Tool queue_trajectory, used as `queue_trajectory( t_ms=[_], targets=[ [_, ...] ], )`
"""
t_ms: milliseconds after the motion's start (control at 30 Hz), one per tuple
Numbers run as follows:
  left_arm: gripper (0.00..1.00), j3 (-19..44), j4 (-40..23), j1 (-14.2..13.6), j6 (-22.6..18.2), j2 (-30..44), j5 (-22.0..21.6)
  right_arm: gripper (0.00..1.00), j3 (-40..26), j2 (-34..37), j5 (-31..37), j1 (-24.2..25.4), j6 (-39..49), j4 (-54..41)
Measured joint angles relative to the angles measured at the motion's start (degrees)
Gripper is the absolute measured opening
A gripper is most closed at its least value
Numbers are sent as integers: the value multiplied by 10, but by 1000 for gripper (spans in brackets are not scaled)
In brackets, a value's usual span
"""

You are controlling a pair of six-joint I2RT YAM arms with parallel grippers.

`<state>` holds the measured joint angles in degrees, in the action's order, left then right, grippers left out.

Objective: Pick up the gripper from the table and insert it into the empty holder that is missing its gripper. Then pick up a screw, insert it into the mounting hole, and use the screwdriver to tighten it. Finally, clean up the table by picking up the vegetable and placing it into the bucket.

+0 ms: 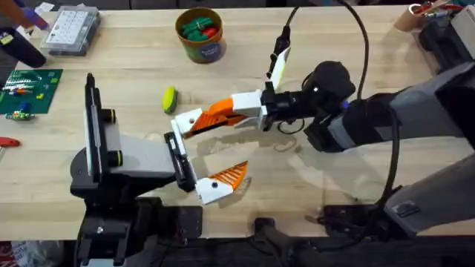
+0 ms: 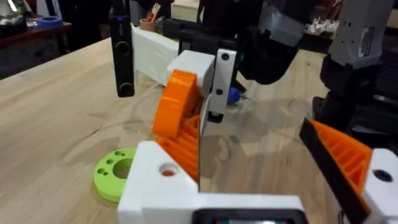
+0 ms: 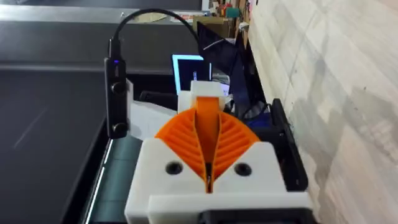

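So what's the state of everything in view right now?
left gripper: open wide, nothing between its fingers.
right gripper: shut, orange fingers closed on one orange finger of the left gripper.
bucket: upright, already holds green and red pieces.
green disc: lying on the table, outside the bucket.
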<state>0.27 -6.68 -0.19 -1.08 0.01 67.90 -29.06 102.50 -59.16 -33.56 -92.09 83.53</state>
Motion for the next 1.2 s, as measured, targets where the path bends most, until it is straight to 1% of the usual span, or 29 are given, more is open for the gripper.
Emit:
queue_trajectory(
  t_ms=[433, 1200],
  targets=[
    [988, 0, 0, 1, 0, 0, -4, 18, 0, 0, 15, -5, 0, 0],
    [988, 0, 0, 1, 0, 0, -5, 7, 0, 0, 18, -6, 2, 0]
  ],
)
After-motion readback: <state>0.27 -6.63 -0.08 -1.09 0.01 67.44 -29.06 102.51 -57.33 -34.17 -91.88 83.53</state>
